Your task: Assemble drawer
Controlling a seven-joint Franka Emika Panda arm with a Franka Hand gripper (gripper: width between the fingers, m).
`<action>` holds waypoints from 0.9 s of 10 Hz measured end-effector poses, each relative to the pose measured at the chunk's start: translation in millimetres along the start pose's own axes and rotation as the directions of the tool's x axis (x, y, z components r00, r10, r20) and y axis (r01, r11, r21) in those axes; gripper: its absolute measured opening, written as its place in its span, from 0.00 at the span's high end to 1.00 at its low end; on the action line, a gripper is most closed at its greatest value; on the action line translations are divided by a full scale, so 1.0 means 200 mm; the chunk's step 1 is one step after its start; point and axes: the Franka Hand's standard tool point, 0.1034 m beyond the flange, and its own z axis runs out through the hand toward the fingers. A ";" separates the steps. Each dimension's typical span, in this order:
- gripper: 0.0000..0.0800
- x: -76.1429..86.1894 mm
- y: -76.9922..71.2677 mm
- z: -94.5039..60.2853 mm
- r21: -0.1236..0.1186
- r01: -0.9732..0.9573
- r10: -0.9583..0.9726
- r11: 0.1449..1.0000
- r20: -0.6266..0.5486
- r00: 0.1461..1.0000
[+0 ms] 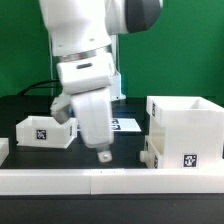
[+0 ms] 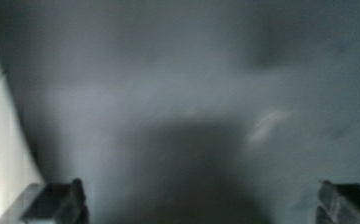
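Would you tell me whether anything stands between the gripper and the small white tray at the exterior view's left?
Nothing visible does: only bare black tabletop lies between the gripper and the small white plastic open-top tray.

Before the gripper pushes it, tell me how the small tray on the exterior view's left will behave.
The small tray looks like thin-walled, open-topped plastic, so it is probably light and stiff. Its low, wide shape should slide rather than tip. Its smooth walls may slip in the gripper.
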 end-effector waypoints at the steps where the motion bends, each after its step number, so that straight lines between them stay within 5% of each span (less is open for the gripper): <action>1: 0.19 -0.06 -0.07 -0.03 -0.025 -0.030 0.030 0.999 0.006 1.000; 5: 0.19 -0.21 -0.30 -0.14 -0.041 -0.088 0.089 0.995 0.044 0.995; 9: 0.19 -0.21 -0.30 -0.14 -0.046 -0.243 0.244 0.969 0.035 0.969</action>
